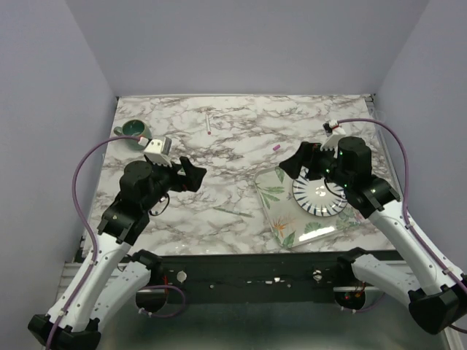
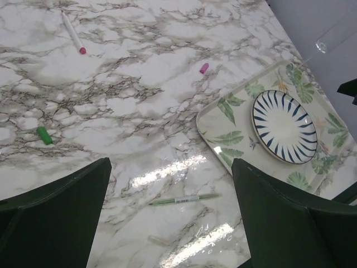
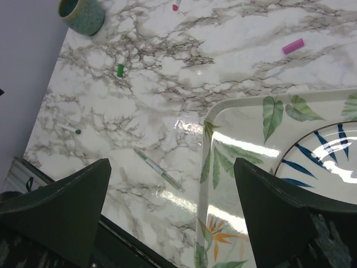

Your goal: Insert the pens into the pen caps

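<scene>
Right wrist view: top edge crops pink-tipped pen (image 3: 175,6) and mug (image 3: 81,14).

Plain lavender-grey walls (image 1: 241,44) on three sides; marble-patterned tabletop (image 1: 241,157); glare patches near front edge.

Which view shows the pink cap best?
Right wrist: the pink cap appears largest there, sharp and unobstructed. Left wrist shows it smaller but clear; top external shows only a tiny pink speck.

No text, brand, number or sign can be read in any of the views. The green pen (image 2: 167,201) lying on the worktop (image 2: 139,72) carries a small white label (image 2: 187,199) around its middle, but the print on it is too small and blurred to read.
</scene>
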Robot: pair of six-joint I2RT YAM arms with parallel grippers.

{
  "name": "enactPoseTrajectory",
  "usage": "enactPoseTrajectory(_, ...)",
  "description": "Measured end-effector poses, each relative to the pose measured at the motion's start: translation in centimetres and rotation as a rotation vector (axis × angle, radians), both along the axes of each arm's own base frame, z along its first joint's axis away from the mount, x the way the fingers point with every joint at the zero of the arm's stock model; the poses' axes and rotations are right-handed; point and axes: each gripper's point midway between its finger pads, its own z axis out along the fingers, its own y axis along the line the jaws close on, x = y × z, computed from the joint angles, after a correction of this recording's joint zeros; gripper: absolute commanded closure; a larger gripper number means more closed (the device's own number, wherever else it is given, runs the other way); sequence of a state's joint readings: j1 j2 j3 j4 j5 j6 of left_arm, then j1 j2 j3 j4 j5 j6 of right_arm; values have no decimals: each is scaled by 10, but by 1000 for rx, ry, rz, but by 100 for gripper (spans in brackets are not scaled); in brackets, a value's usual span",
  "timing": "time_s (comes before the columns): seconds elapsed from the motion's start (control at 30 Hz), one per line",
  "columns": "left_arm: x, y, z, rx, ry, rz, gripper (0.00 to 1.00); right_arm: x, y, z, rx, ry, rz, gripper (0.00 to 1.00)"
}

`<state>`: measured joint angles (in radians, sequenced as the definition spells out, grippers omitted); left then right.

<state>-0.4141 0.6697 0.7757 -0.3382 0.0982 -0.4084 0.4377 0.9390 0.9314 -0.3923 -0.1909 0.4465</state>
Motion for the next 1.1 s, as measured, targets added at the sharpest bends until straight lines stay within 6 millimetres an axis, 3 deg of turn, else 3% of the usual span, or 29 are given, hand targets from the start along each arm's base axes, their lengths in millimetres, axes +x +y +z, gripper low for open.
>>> enactPoseTrajectory(0.13, -1, 1, 2, -2, -6, 1, 1, 3, -2, 0, -15, 11, -17, 0)
enactPoseTrajectory(0.27, -1, 5, 5, -4, -19, 21, 1, -1, 6, 3, -5, 3, 30, 11)
enactPoseTrajectory(0.43, -4, 27, 15, -19, -56, 138, 1, -22, 55, -9, -45, 25, 193, 30)
enactPoseTrajectory(0.53, -12, 44, 23, -34, -84, 215, 1, -25, 88, -36, -136, 71, 267, 43)
enactPoseTrajectory(0.6, -25, 60, 36, -64, -137, 273, 1, -33, 108, -69, -218, 125, 318, 47)
enactPoseTrajectory(0.77, -58, 95, 65, -163, -288, 383, 1, -48, 136, -128, -390, 179, 415, 55)
enactPoseTrajectory(0.93, -66, 107, 59, -184, -277, 433, 1, -44, 159, -170, -541, 187, 470, 59)
enactPoseTrajectory(1.1, -69, 109, 44, -176, -240, 443, 1, -40, 167, -203, -674, 171, 496, 59)
